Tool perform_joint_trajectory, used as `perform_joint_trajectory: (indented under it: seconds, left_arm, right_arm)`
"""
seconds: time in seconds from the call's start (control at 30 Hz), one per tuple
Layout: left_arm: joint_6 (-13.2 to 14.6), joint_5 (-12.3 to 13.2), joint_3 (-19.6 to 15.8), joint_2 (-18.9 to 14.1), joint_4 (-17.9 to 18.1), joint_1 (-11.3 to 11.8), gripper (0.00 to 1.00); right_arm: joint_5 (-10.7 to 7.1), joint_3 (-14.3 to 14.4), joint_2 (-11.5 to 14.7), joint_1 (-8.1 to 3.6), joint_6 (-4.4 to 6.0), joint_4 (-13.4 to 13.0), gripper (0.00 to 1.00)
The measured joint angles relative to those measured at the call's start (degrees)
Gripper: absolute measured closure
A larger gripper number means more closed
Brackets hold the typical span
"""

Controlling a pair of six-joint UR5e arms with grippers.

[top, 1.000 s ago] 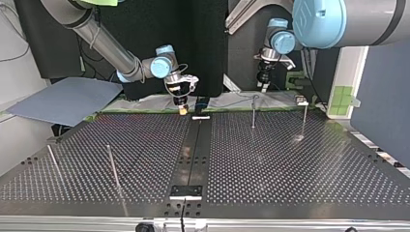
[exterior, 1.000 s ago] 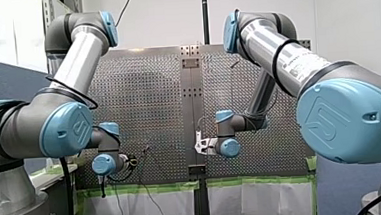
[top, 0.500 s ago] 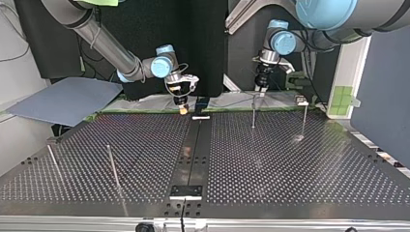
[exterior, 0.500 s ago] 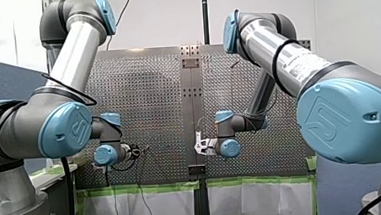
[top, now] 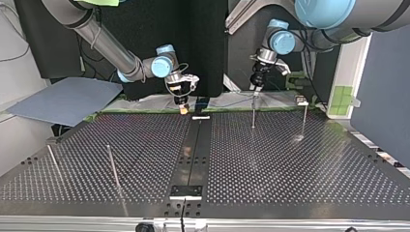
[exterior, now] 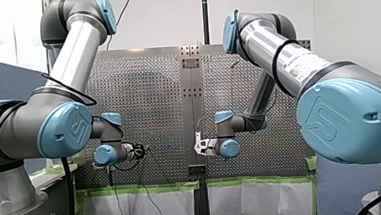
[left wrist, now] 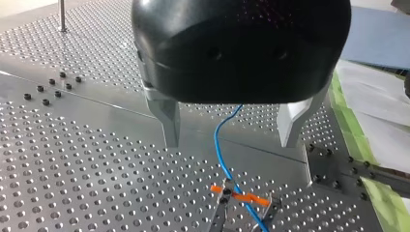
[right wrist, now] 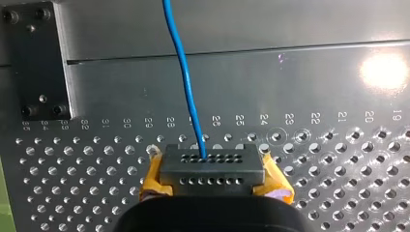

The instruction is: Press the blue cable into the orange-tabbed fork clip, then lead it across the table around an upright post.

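Note:
In the left wrist view my left gripper point(left wrist: 229, 140) is open, its metal fingers point(left wrist: 167, 121) wide apart above the perforated table. The blue cable point(left wrist: 220, 145) runs between them without touching either. It crosses the orange-tabbed fork clip point(left wrist: 239, 195) just ahead of the fingers; whether it sits in the fork I cannot tell. In the right wrist view my right gripper point(right wrist: 212, 186) is shut, yellow pads point(right wrist: 152, 181) on a grey connector block point(right wrist: 211, 166) at the cable's point(right wrist: 186, 72) end. In the top view my left gripper point(top: 255, 87) hangs over an upright post point(top: 253, 112); my right gripper point(top: 182, 105) is near the centre rail.
A second post point(top: 304, 118) stands at the top view's right, and two more posts point(top: 112, 166) lean at its left front. A grey sheet point(top: 63, 99) lies off the table at the far left. Another post point(left wrist: 61, 14) shows far beyond my left gripper.
My left gripper has risen slightly and shifted toward the top view's left, nearer the post. My right arm has stayed still with the connector block.

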State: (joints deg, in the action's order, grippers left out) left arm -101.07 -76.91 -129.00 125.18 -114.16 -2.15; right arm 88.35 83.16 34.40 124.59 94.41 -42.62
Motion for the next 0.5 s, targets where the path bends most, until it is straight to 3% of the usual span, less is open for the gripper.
perform_joint_trajectory:
  seconds: [0.23, 0.5]
  left_arm:
    - [0.3, -3.4, 0.0, 0.0, -0.3, -0.1, 0.0]
    - [0.3, -4.3, 0.0, 0.0, -0.9, -0.5, 0.0]
  right_arm:
    - [0.0, 0.0, 0.0, 0.06, 0.0, 0.0, 1.0]
    - [0.01, -0.1, -0.1, 0.02, 0.0, 0.0, 1.0]
